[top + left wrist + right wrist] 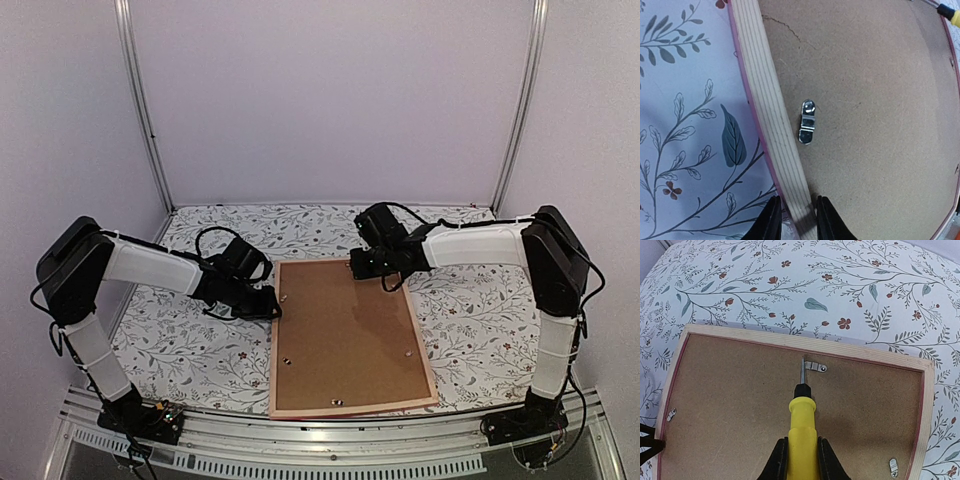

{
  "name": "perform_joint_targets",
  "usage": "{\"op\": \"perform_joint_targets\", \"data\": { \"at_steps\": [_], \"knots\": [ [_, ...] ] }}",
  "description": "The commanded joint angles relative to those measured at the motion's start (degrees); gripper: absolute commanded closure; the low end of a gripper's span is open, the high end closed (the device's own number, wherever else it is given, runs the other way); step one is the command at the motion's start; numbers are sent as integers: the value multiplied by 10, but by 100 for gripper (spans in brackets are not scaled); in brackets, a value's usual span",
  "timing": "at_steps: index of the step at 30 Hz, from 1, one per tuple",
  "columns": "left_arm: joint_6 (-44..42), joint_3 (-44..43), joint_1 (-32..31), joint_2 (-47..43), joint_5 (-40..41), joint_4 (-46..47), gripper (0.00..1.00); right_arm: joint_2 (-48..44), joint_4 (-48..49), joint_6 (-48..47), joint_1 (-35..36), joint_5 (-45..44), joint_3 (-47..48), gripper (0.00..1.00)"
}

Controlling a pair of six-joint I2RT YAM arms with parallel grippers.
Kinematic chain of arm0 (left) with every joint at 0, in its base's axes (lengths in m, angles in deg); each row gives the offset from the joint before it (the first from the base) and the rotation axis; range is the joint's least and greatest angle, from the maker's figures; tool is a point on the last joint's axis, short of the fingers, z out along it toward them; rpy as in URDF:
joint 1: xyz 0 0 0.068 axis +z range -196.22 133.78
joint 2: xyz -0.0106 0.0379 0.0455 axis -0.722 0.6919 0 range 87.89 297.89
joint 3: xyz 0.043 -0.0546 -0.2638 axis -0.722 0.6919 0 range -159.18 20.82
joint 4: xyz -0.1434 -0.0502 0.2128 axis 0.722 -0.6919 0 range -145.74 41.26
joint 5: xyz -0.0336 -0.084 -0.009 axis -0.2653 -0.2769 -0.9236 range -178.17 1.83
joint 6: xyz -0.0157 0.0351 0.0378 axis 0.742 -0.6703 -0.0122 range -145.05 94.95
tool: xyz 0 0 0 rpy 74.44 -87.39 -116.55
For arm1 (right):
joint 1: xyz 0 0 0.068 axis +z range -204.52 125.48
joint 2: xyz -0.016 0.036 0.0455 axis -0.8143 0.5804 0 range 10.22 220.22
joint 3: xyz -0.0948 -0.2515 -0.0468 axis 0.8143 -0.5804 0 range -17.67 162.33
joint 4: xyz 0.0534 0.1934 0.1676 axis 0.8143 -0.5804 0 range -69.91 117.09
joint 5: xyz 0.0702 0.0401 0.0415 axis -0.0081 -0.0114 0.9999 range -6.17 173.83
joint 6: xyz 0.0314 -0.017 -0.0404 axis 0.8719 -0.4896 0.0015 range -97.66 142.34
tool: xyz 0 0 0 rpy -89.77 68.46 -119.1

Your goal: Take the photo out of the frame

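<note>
The frame (274, 345) lies face down on the table, its pale wood back up with a thin pink edge. A brown backing board (345, 335) fills it and hides the photo. My left gripper (796, 215) is shut on the frame's left rail (767, 105), one finger outside it and one on the board side. A turned metal clip (808, 121) sits just ahead of it. My right gripper (802, 450) is shut on a yellow screwdriver (802, 425). The screwdriver's tip touches the left end of the clip (816, 366) at the frame's far rail (805, 342).
Further metal clips (672, 414) (893, 466) sit along the board's left and right sides. The floral tablecloth (190, 340) surrounds the frame. The frame's near edge lies close to the table's front rail (350, 425). Enclosure walls and posts (145, 110) stand behind.
</note>
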Motion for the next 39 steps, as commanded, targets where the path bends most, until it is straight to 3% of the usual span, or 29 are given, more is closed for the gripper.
{"op": "perform_joint_targets", "data": {
  "at_steps": [1,17,29,39],
  "knots": [
    [-5,-6,-1,3,7,-7,73,-21,-14,-1,0,5,-11,100],
    [16,10,0,-43,7,14,73,-54,-34,12,33,49,7,100],
    [80,94,50,-124,10,68,72,0,-44,30,86,90,73,100],
    [85,106,55,-130,9,75,72,55,-55,34,110,115,124,100]
  ]
}}
